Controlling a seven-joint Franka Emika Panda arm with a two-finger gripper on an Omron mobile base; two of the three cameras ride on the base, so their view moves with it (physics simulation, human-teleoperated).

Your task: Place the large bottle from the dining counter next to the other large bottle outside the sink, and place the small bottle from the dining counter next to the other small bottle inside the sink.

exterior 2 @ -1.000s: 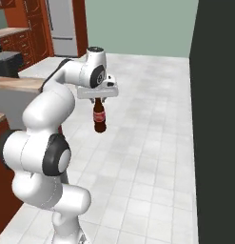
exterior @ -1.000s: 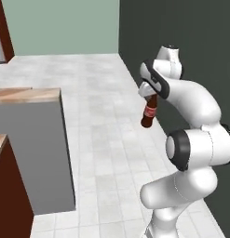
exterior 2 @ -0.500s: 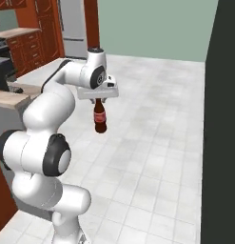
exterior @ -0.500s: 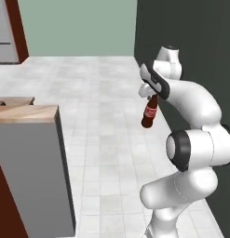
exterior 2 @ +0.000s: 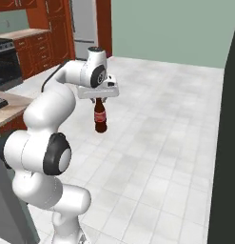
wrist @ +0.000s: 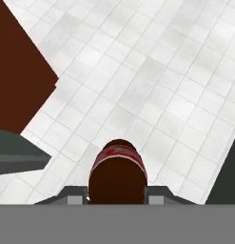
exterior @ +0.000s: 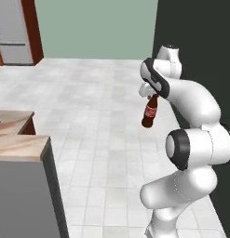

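Note:
The large bottle (exterior: 150,111), dark brown with a red label band, hangs upright over the white tiled floor. My gripper (exterior: 152,96) is shut on its narrow neck. From the right base camera the large bottle (exterior 2: 100,118) dangles below the gripper (exterior 2: 99,99), well above the tiles. Looking down along the hand, the large bottle (wrist: 118,174) sits between the two fingertips of the gripper (wrist: 118,194), and its body hides the floor right beneath.
A tan-topped counter end (exterior: 18,148) with a grey side stands at the lower left. A dark wall (exterior: 191,42) runs close on the right. A fridge (exterior 2: 85,24), red cabinets (exterior 2: 43,47) and a stove (exterior 2: 4,62) line the far left.
The whole picture has shifted, so the base has moved: the counter slid left and the fridge came into view. The bottle stays held in the same way.

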